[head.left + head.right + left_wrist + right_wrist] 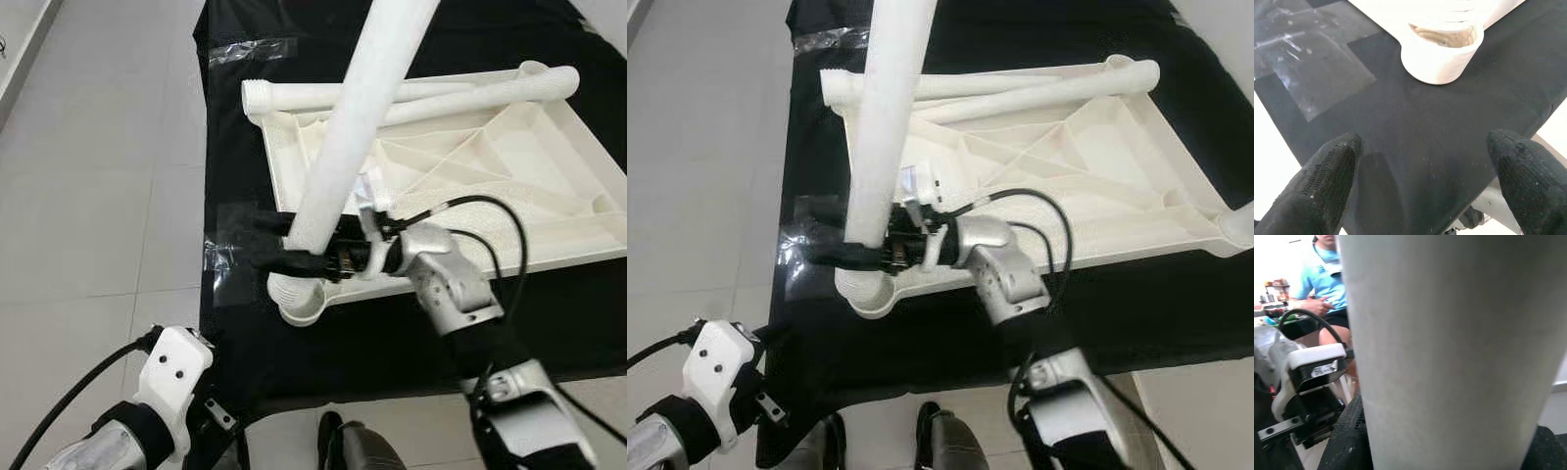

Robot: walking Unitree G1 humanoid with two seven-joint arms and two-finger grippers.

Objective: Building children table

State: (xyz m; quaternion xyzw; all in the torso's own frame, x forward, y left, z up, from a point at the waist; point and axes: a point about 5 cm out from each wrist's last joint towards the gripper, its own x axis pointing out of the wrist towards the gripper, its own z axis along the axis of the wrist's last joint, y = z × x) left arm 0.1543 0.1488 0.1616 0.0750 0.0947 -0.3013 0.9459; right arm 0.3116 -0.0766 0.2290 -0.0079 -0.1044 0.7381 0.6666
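An upside-down white plastic table top [549,176] lies on a black cloth [392,343]. My right gripper [276,242] is shut on a long white table leg [362,98], holding it near its lower end. The leg stands tilted, its foot right over the round corner socket [299,299] at the near left corner. In the right wrist view the leg [1449,347] sits between the black fingers [1347,440]. My left gripper [1425,176] is open and empty, low over the cloth, a short way from the socket [1442,54].
Two more white legs [441,93] lie across the far side of the table top. Clear tape patches [230,255] lie on the cloth. A person in a blue shirt [1322,279] sits behind my left arm.
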